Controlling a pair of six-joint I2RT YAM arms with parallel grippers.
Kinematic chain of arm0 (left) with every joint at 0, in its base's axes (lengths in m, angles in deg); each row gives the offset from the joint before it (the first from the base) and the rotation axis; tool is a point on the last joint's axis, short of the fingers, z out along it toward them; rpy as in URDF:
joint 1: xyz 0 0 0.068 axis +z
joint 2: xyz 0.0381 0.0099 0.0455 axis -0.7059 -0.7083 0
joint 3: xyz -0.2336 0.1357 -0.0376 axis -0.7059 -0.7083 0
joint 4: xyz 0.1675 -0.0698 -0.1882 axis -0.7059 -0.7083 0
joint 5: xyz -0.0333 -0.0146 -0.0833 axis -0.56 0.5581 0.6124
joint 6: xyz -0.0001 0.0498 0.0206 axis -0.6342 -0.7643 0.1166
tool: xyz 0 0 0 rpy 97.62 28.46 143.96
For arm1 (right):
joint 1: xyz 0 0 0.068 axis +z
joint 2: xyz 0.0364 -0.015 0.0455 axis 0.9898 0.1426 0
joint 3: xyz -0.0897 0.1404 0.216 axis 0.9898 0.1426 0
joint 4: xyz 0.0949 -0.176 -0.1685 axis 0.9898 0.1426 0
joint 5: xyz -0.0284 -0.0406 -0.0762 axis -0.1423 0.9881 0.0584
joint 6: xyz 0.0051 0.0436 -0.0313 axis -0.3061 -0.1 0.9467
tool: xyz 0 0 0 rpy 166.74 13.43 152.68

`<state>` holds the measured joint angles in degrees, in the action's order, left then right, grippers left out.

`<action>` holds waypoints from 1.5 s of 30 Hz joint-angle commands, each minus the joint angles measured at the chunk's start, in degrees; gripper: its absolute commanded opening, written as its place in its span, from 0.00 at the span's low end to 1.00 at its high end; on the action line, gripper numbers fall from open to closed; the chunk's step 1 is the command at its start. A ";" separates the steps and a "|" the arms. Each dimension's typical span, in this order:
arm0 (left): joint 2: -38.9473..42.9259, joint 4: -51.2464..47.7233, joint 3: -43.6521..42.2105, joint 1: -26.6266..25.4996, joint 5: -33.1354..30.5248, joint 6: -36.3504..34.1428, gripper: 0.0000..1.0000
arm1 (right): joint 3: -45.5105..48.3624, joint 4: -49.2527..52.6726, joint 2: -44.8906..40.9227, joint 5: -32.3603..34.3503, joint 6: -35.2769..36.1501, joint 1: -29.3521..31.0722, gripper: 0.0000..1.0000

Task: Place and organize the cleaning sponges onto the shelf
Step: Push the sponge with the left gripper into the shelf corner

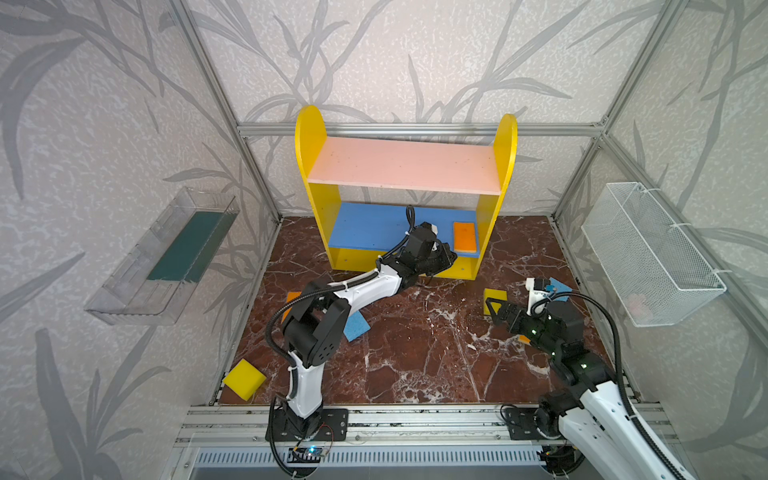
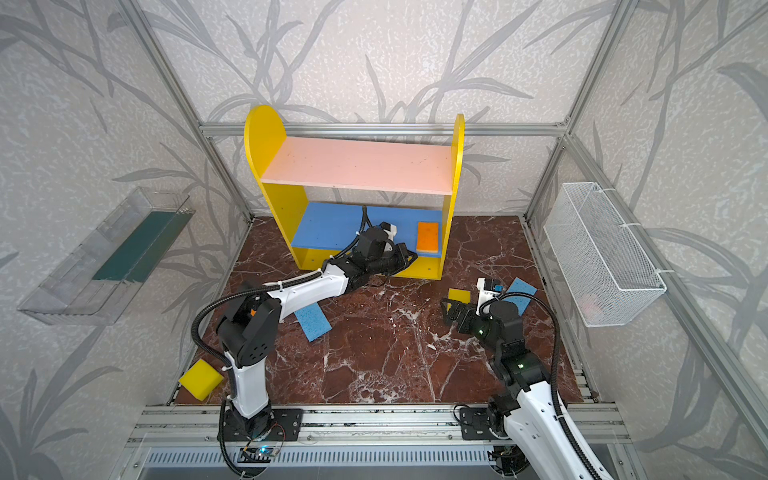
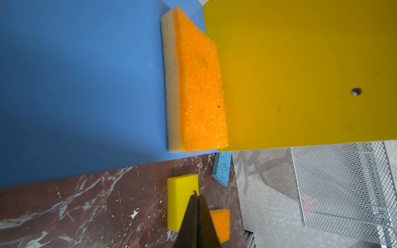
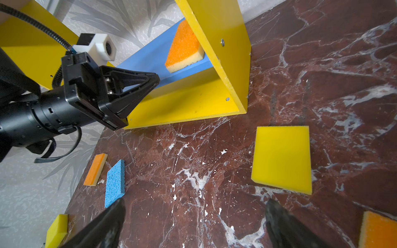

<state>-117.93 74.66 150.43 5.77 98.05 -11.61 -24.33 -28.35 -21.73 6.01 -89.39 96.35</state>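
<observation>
So far only one sponge is up: the orange sponge (image 1: 464, 236) lies flat on the blue board (image 1: 365, 226) of the shelf (image 1: 309, 141), at its right end near the yellow side panel (image 3: 300, 75). The left claw (image 3: 196, 199) hangs just in front of that board, pinched fully shut with nothing between its fingers, so I judge it is there to push the sponge further right.

The right claw (image 4: 194, 212) is spread wide and empty, well above the floor (image 1: 415, 353), with the yellow block (image 4: 282, 158) just ahead of it; that looks like waiting while the left arm works. The next move calls for pushing the orange sponge toward the side panel with the shut left claw, while the right claw stays put.

Also on the floor are a blue sponge (image 1: 356, 326), a half-hidden orange sponge (image 1: 293, 298) and a second yellow block (image 1: 244, 379) on the left. A far blue sponge (image 1: 560, 291) and an orange corner (image 4: 378, 230) lie by the right arm.
</observation>
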 commanded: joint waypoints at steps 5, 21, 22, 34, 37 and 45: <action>0.18 -3.61 3.76 0.94 -3.78 -4.42 0.00 | 0.70 -0.59 -0.62 -0.76 0.80 -0.31 0.99; -10.33 -9.23 17.65 2.96 -5.11 -4.89 0.00 | 1.05 -0.12 -1.44 -0.43 1.32 -0.31 0.99; -10.68 -9.52 18.07 3.09 -5.31 -4.90 0.00 | 1.09 -0.14 -1.44 -0.43 1.31 -0.35 0.99; -16.35 -10.66 24.20 3.07 -2.19 -3.24 0.00 | 1.58 -1.15 -0.66 -0.43 1.32 -0.28 0.99; -16.89 -11.18 25.18 2.61 -1.95 -3.23 0.00 | 1.62 -1.11 -0.74 -0.34 1.28 -0.31 0.99; -18.13 -11.56 27.16 1.78 -1.52 -2.64 0.00 | 1.71 -1.17 -0.74 -0.52 1.15 -0.28 0.99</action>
<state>-134.84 63.73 175.17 7.82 95.80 -15.04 -23.08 -28.41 -22.32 5.96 -88.87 96.31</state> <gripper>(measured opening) 0.047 0.991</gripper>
